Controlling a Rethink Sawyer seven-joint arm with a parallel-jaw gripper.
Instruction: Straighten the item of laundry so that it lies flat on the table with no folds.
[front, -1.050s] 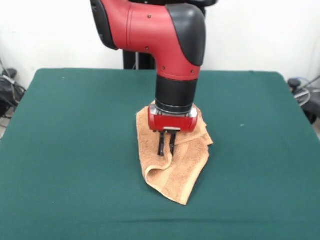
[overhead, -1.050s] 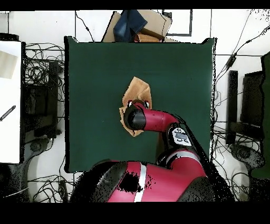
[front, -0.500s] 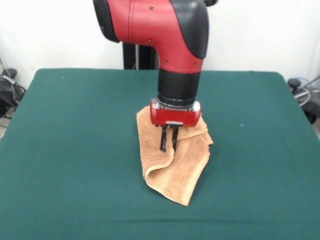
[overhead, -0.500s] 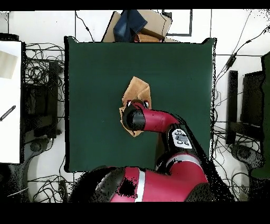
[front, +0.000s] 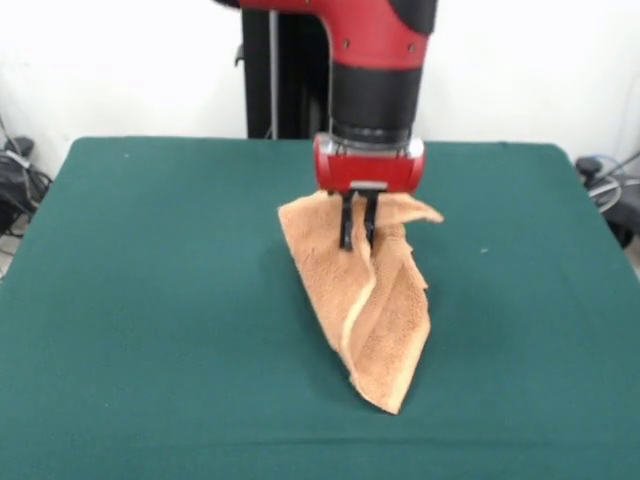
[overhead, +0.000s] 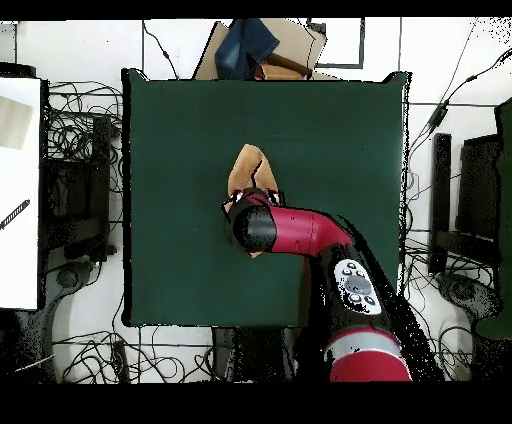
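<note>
**Gripper pinching the towel's upper fold, towel half lifted**

Gripper (front: 357, 236) fingers are drawn close together on a ridge of the towel (front: 378, 320), so you can read it as clamped on the cloth. You see the two black fingers (front: 347, 222) coming straight down from the red wrist block, and the pinched fold runs on from between them as a raised crease down the middle of the fabric.

Look at the towel itself: its upper part is held off the table (front: 150, 300) at the gripper, with one flap sticking out to the picture's right in the front view and a wider flap spread to the left. From there the cloth slopes down and narrows to a point that rests on the green surface nearer the camera. It is folded along its length, not flat.

From overhead, you find the towel (overhead: 247, 172) near the middle of the table (overhead: 330, 130), well away from every edge, partly covered by the arm (overhead: 300, 232), which reaches in from the bottom of that view.

Around the table you have cables on the floor and a cardboard box (overhead: 290, 48) beyond the far edge in the overhead view.
</note>
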